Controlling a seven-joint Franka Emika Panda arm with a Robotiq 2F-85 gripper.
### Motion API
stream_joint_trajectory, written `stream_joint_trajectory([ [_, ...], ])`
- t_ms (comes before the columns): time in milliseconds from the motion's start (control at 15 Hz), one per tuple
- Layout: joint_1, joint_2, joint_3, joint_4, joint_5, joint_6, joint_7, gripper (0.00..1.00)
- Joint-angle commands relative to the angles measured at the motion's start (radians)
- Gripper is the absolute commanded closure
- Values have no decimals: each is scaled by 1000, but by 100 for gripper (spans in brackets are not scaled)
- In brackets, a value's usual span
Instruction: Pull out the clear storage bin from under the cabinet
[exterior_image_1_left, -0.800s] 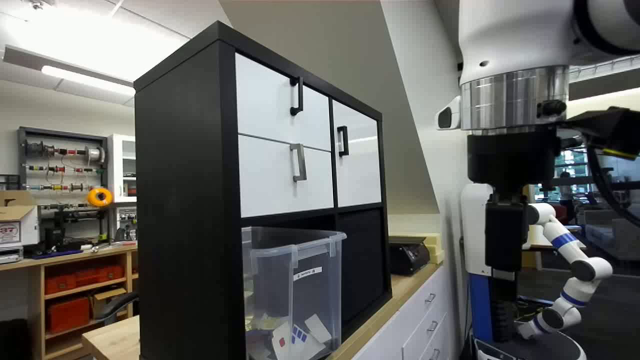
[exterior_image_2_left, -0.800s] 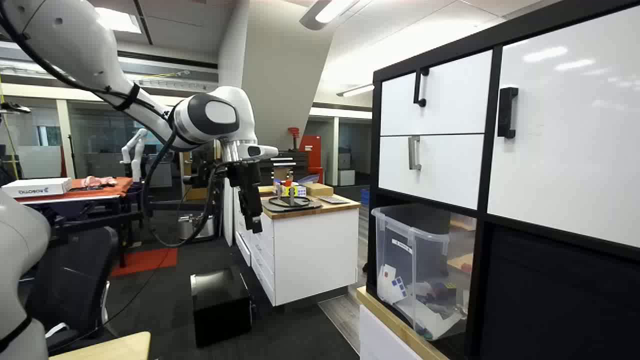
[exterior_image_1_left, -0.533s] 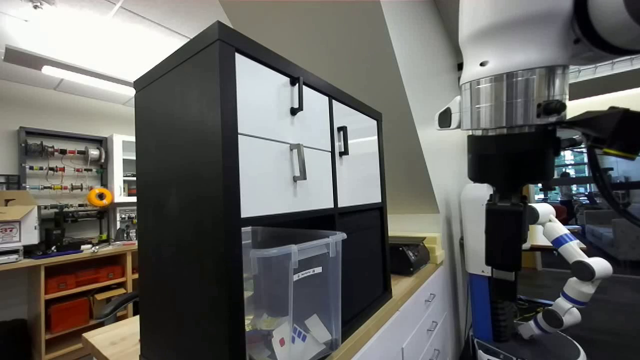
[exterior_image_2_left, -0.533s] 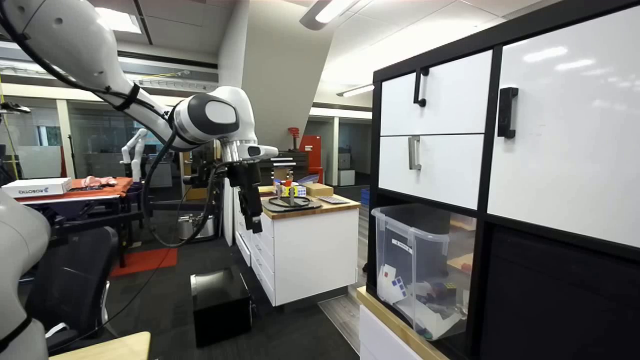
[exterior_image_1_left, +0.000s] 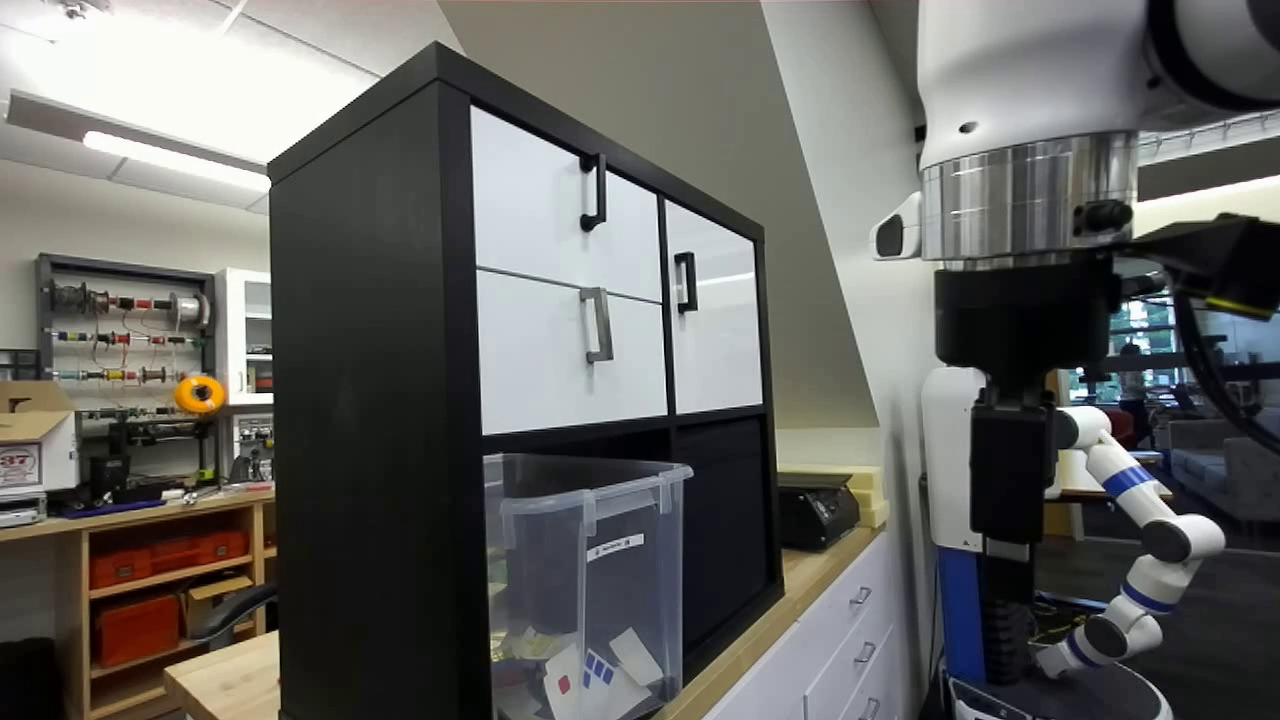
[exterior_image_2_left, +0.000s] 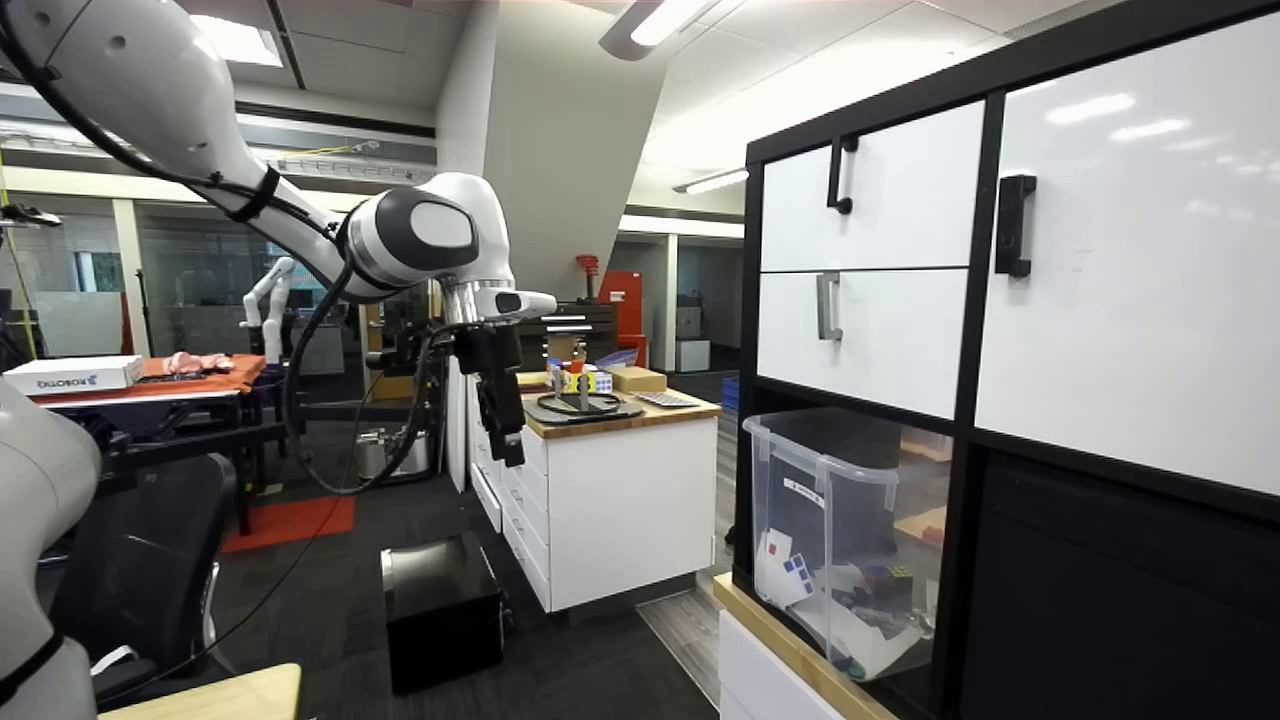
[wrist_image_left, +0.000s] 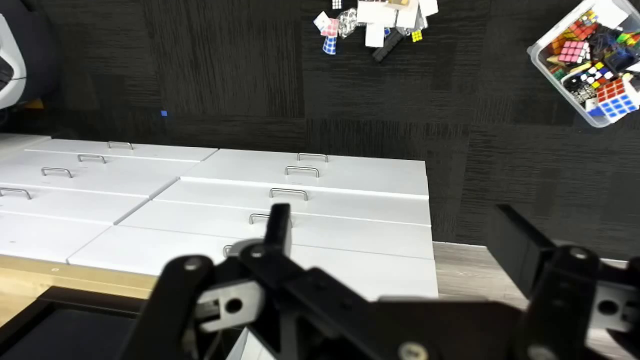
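Nothing visibly shifts: the gripper (wrist_image_left: 397, 235) hangs wide-spread and empty, well apart from the bin (exterior_image_1_left: 590, 580), so pulling seems unstarted.

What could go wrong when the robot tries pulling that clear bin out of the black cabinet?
The clear bin might tip off, since only a narrow wooden ledge shows in front of the cabinet. If it tilts, the items inside could spill, as the bin's top looks open. The open gripper might bump the shelf edge close above the bin's rim.
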Motion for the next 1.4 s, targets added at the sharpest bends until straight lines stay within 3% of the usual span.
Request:
stream_joint_trajectory([
  [0, 39, 8, -37, 1, -20, -3, 15, 0],
  [267, 42, 6, -50, -2, -9, 4, 0, 0],
  [933, 47, 50, -233, -9, 48, 141, -189, 0],
  [1333, 34, 181, -244, 43, -5, 292, -255, 0],
])
